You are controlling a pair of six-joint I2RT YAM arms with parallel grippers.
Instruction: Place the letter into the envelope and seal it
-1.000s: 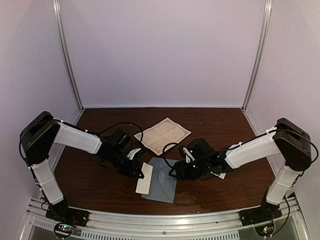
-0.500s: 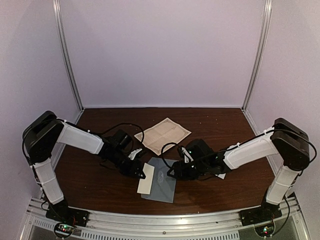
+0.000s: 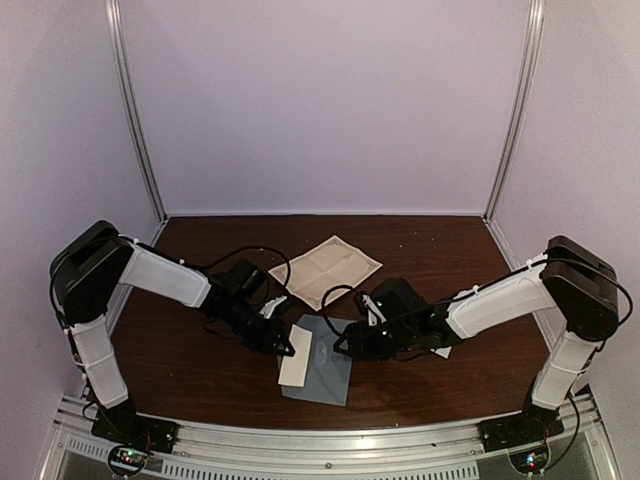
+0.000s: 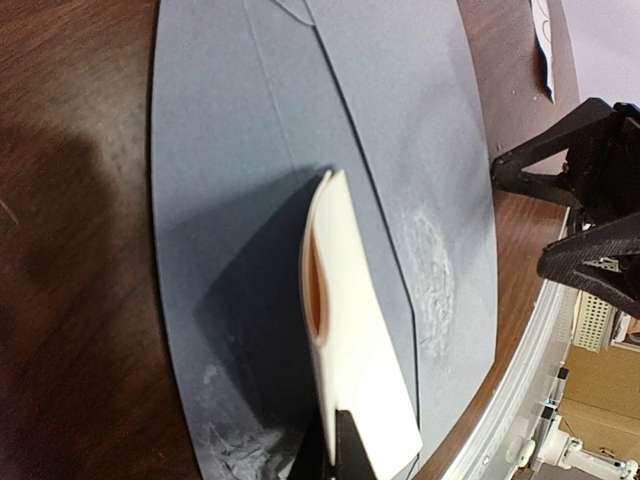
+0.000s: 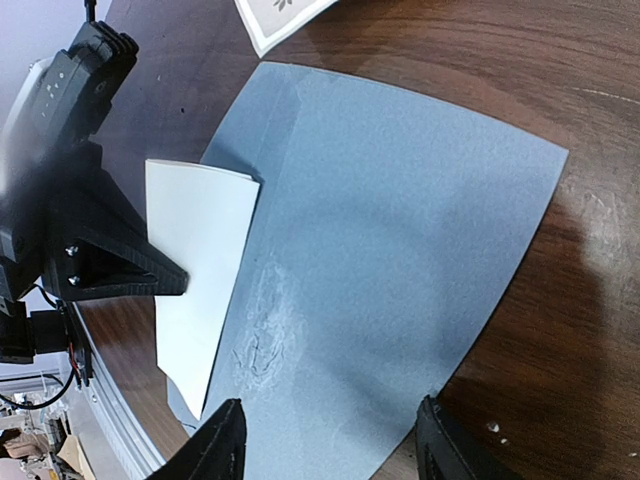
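The grey-blue envelope [image 3: 322, 368] lies flat near the table's front edge, its surface scuffed white in one spot [image 5: 262, 330]. My left gripper [image 3: 284, 343] is shut on the letter [image 3: 295, 362], a folded cream sheet. The letter [image 4: 355, 330] hangs tilted over the envelope's [image 4: 240, 150] left part and throws a shadow on it. In the right wrist view the letter's [image 5: 200, 270] long edge runs along a seam of the envelope [image 5: 400, 220]; whether it goes under the paper I cannot tell. My right gripper [image 5: 325, 445] stands open just above the envelope's right part, with only the envelope under its jaws.
A tan creased sheet [image 3: 325, 270] lies behind the envelope, toward the middle of the table. A small white strip [image 4: 545, 45] lies beyond the envelope's right side. The metal rail [image 3: 330, 432] runs close along the envelope's front edge.
My left gripper has carried the letter a little to the right, further over the envelope. The right arm has shifted slightly left and its jaws have narrowed a touch.
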